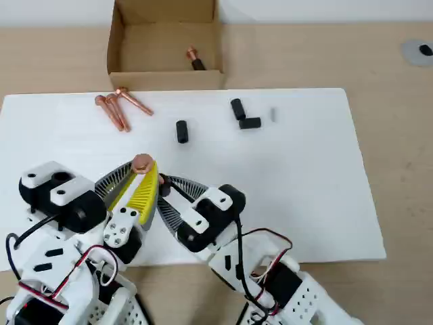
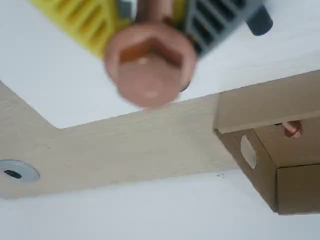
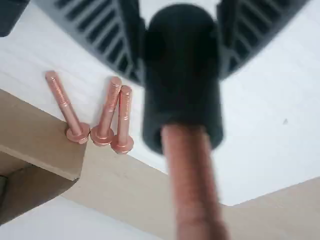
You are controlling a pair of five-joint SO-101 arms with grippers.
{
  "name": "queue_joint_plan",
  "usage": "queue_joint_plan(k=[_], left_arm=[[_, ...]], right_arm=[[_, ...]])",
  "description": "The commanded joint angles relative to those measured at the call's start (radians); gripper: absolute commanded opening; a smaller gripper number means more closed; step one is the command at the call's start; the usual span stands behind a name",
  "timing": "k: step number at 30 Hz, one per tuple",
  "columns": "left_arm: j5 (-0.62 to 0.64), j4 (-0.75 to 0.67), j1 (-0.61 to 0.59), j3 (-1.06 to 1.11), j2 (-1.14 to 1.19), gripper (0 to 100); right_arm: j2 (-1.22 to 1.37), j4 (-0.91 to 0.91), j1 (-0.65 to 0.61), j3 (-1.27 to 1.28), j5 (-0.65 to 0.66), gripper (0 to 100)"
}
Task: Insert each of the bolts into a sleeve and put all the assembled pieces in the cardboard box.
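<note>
Over the table, in the high view, the left gripper and the right gripper meet tip to tip near the front of the white mat. The left one is clamped on a bolt, with the head turned up toward the camera. Farther back lie three loose bolts and three spare sleeves. Behind them the box holds one finished piece.

From the left wrist, the bolt sits between the yellow finger and the grey finger, gripped just behind its head. The box stands beyond the mat's edge.

From the right wrist, that gripper is closed around a black sleeve. The bolt's shank reaches the sleeve's mouth, but I cannot tell how deep it goes.

The step in hand looks to be the insertion. To do it well, keep shank and sleeve on one line and push slowly along it, since a small tilt would likely jam the thread on the rim. Both grips should stay firm until the threaded end is firmly in the sleeve. Only then should one gripper let go, so the other can carry the pair to the box.
</note>
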Motion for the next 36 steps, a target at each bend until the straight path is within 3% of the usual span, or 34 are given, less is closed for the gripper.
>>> queue_joint_plan(k=[1,14,20,26,36], left_arm=[[0.006,-0.017,0.017,-0.005,-0.002,1],[0.012,0.161,0.028,-0.002,0.001,1],[0.020,0.169,0.077,0.023,-0.004,5],[0.219,0.175,-0.097,0.014,-0.004,23],[0.224,0.169,-0.167,-0.020,-0.002,24]], right_arm=[[-0.160,-0.002,-0.007,-0.004,-0.003,0.9],[-0.160,-0.002,-0.007,-0.004,-0.003,0.9],[-0.160,-0.002,-0.007,-0.004,-0.003,0.9],[-0.160,0.003,-0.007,-0.004,-0.003,0.9],[-0.154,0.008,-0.007,-0.004,-0.002,0.9]])
